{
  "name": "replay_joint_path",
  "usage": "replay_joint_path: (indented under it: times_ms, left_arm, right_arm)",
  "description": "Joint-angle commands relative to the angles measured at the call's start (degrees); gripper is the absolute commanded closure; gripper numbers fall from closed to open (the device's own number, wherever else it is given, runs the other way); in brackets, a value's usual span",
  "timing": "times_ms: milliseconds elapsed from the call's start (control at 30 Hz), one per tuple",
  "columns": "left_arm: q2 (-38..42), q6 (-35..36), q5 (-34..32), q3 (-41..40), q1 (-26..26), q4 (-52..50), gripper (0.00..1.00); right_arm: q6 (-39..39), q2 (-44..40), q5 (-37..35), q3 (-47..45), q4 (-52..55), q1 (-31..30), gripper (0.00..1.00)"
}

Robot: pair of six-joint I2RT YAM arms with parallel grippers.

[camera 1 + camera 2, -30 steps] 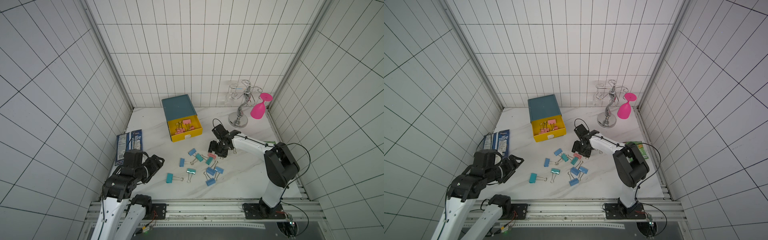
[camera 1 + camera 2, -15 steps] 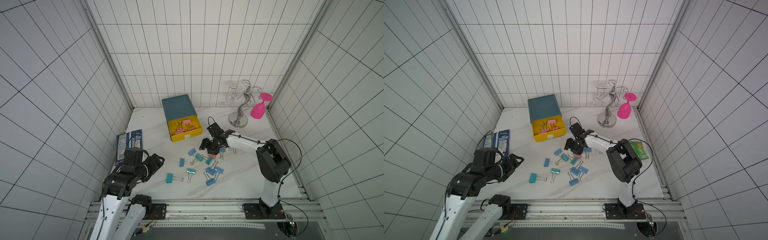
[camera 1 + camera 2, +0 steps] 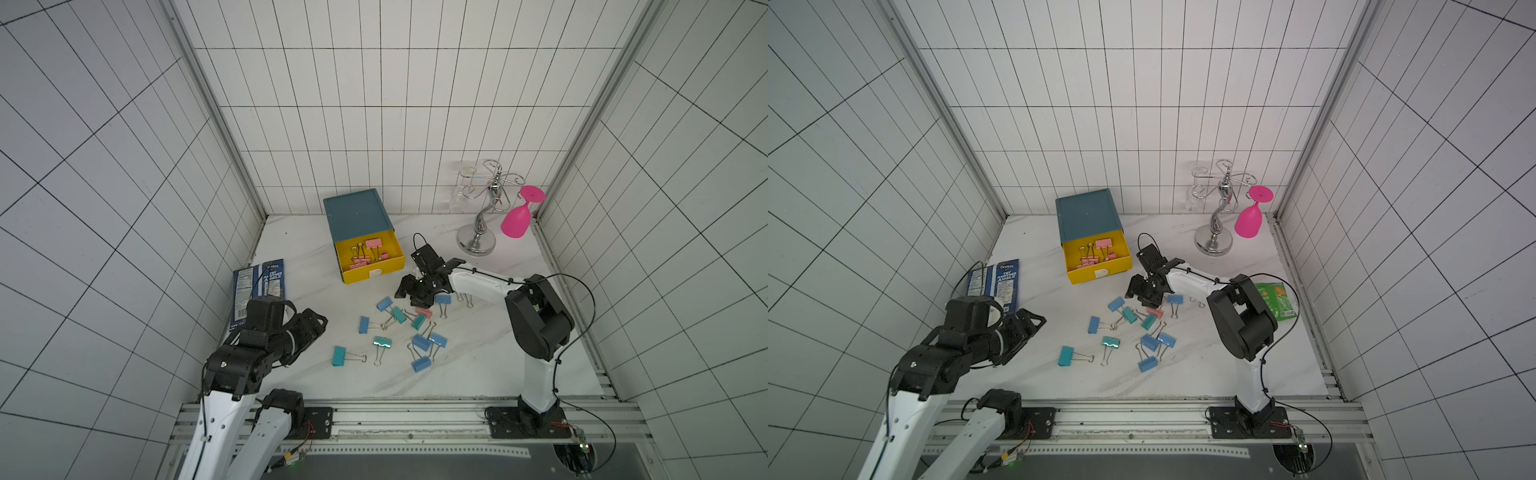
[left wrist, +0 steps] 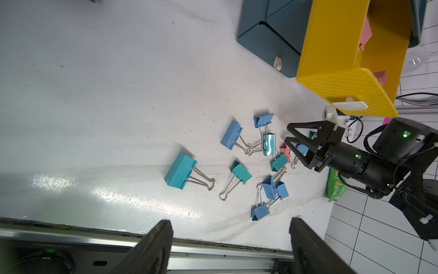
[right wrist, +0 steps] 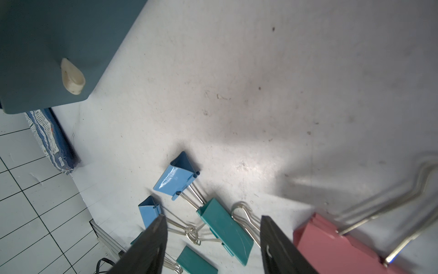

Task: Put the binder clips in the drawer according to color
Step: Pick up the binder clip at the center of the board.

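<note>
The drawer cabinet (image 3: 357,212) is dark teal and stands at the back of the table. Its yellow top drawer (image 3: 374,272) is pulled out and holds several pink binder clips (image 3: 368,253). Loose blue and teal binder clips (image 3: 399,332) lie scattered mid-table, and one pink clip (image 3: 424,311) lies among them. My right gripper (image 3: 409,291) hangs open just above the far edge of that pile. In the right wrist view a teal clip (image 5: 225,227) lies on the table between its fingers (image 5: 161,227), untouched, and the pink clip (image 5: 331,242) sits just outside one finger. My left gripper (image 3: 318,328) is open and empty at the front left.
A blue chip bag (image 3: 259,291) lies at the left by the wall. A metal glass rack (image 3: 484,208) with a pink glass (image 3: 517,220) stands at the back right. A green packet (image 3: 1275,301) lies behind the right arm. The lower teal drawers (image 4: 267,47) are shut.
My right gripper has moved left over the table toward the far edge of the clip pile, and its jaws have narrowed slightly. The left arm has not moved.
</note>
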State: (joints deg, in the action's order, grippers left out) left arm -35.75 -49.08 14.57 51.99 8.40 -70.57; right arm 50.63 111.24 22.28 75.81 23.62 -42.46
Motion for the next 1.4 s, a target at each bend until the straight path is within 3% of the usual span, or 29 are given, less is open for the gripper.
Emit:
replay_joint_path:
  times_ms: [0,667,867,1100,1367]
  left_arm:
    - [0.8,0.1,-0.7,0.7,-0.2,0.3,0.19]
    - [1.2,-1.7,1.4,-1.1,-0.3,3.1,0.19]
    - [1.2,-2.3,1.5,-1.4,-0.2,4.0,0.19]
    - [1.0,-3.4,1.7,-1.4,-0.3,5.3,0.19]
    - [1.7,-4.6,2.3,-2.2,-0.3,6.1,0.19]
  right_arm:
    - [-0.1,0.6,-0.3,-1.4,1.2,-0.3,0.36]
    - [-6.8,-8.1,-7.8,-6.8,10.4,1.4,0.36]
    - [-11.6,-12.0,-7.3,-4.5,13.9,1.0,0.35]
    - [-20.2,-14.5,-15.6,-2.3,25.3,1.5,0.32]
    - [-27.8,-13.2,-20.1,-5.6,28.4,2.2,0.26]
